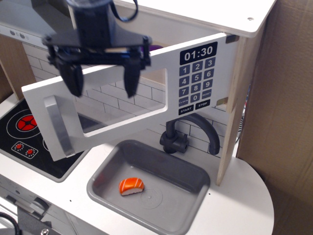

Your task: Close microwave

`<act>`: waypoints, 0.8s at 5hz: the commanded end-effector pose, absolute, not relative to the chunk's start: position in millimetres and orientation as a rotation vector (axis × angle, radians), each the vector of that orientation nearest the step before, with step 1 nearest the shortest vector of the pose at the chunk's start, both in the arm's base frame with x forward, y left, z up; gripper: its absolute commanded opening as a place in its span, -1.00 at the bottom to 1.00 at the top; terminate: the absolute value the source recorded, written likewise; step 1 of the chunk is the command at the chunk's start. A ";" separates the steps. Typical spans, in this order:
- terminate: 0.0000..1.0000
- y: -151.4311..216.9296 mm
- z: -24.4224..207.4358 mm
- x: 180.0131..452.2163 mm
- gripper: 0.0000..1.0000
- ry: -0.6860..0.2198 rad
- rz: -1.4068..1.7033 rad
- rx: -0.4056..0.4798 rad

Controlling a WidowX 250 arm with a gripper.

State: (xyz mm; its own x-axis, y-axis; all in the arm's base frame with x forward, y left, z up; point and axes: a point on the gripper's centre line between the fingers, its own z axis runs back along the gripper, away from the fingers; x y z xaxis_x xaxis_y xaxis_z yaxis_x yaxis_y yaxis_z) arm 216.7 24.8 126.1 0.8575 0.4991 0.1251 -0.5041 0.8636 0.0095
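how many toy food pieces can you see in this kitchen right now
2. A salmon sushi piece lies in the grey sink, left of centre. A purple item, barely visible, sits inside the microwave behind its open door; more could be hidden there.

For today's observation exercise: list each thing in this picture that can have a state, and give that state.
microwave: door swung wide open, clock shows 01:30
gripper: open, fingers in front of the door's upper edge, holding nothing
sink: holds one piece of toy sushi
faucet: no water showing
stove: burner drawn red
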 end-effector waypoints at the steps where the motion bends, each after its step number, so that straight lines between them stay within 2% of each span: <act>1: -1.00 8.4 102.0 251.0 1.00 -0.142 0.504 -0.041; 2: -1.00 10.2 74.5 247.0 1.00 -0.144 0.512 -0.063; 4: -1.00 28.7 50.8 255.8 1.00 -0.164 0.446 -0.045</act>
State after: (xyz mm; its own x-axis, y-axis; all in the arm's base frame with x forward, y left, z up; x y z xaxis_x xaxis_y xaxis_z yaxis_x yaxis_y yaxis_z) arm 265.1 31.4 63.2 0.8790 0.4256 0.2149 -0.4142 0.9049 -0.0979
